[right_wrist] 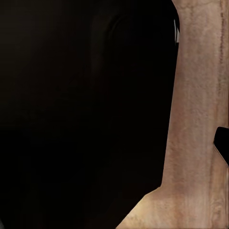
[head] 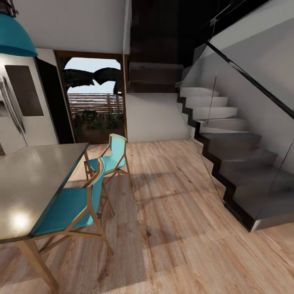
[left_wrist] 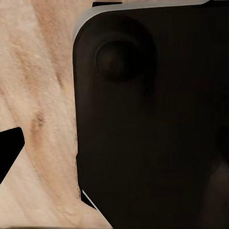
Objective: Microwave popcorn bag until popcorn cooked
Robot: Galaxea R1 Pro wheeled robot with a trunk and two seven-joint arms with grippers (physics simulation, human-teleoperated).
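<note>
The head view looks across a room with a wooden floor [head: 171,228]. At the left stands a grey table [head: 28,179] on light wooden legs, with a bright spot of light on its near corner. Two teal chairs with thin wooden frames are at its side: the near chair [head: 75,204] is pushed partly under the table edge, the far chair [head: 112,157] stands just behind it and a little apart from the table. Above the table's far end hangs a teal lamp [head: 14,38]. Behind the table is a pale fridge [head: 20,106] with long handles. Further back a doorway [head: 96,100] opens to a terrace with plants and a slatted fence. At the right a staircase [head: 228,151] with dark grey steps goes up along the wall, behind a glass panel with a dark handrail.

The left wrist view looks down on the wooden floor, and a large dark rounded body [left_wrist: 152,124] with a round knob-like bump covers most of it. A small black shape [left_wrist: 8,148] enters at the edge; I cannot tell what it is. The right wrist view is similar: a dark mass [right_wrist: 81,109] beside a strip of floor [right_wrist: 200,119], and a small black piece [right_wrist: 222,143] at the edge.

I cannot tell if either end effector is apart or together. Of the popcorn bag, the microwave and the kitchen counter, I cannot say where they are from here.
</note>
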